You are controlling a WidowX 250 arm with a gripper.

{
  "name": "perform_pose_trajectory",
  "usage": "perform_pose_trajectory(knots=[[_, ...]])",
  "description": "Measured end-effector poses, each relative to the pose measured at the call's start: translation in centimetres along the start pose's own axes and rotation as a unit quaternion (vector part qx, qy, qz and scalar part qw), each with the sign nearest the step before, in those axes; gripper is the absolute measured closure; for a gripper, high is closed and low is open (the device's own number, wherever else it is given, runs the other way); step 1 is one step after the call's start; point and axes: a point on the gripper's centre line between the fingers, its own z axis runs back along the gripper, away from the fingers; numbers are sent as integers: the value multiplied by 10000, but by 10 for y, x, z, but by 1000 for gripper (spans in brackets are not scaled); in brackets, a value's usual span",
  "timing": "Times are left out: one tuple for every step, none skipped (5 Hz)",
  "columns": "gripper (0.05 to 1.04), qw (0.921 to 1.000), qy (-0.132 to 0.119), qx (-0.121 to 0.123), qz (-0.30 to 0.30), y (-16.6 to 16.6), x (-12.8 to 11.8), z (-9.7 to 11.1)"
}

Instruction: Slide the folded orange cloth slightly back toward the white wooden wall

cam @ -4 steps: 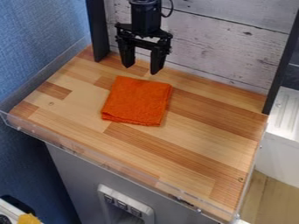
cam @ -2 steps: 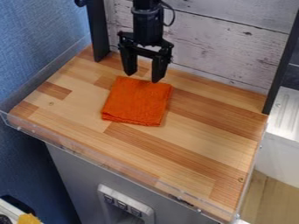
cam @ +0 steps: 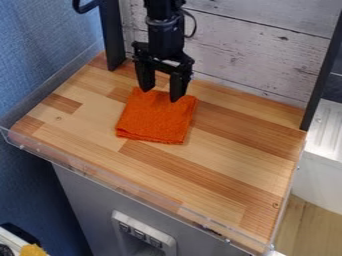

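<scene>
The black gripper (cam: 160,95) hangs down at the upper middle of the view, over the back edge of an orange folded cloth (cam: 155,119). Its two fingers stand apart, open, one over the cloth's back left corner and the other further right. Whether the fingertips touch the cloth, I cannot tell. The cloth lies flat on the wooden counter (cam: 220,150), left of its middle, roughly square, with layered folds along its front edge.
A whitish plank wall (cam: 260,50) stands behind the counter, between two dark uprights. A low clear rim (cam: 120,187) runs along the counter's front. At the right is a white metal surface (cam: 327,130), and a blue wall (cam: 40,50) rises at the left.
The open gripper has come down and toward the cloth, from behind it to over its back edge. The cloth's back edge looks slightly disturbed near the fingers; otherwise it lies in the same place.
</scene>
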Motion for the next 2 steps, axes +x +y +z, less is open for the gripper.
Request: perform_pose_trajectory(knots=[[133,9997,-161,51,-152,-2,-11,-3],[412,9993,-249,105,-247,2,-23,-12]])
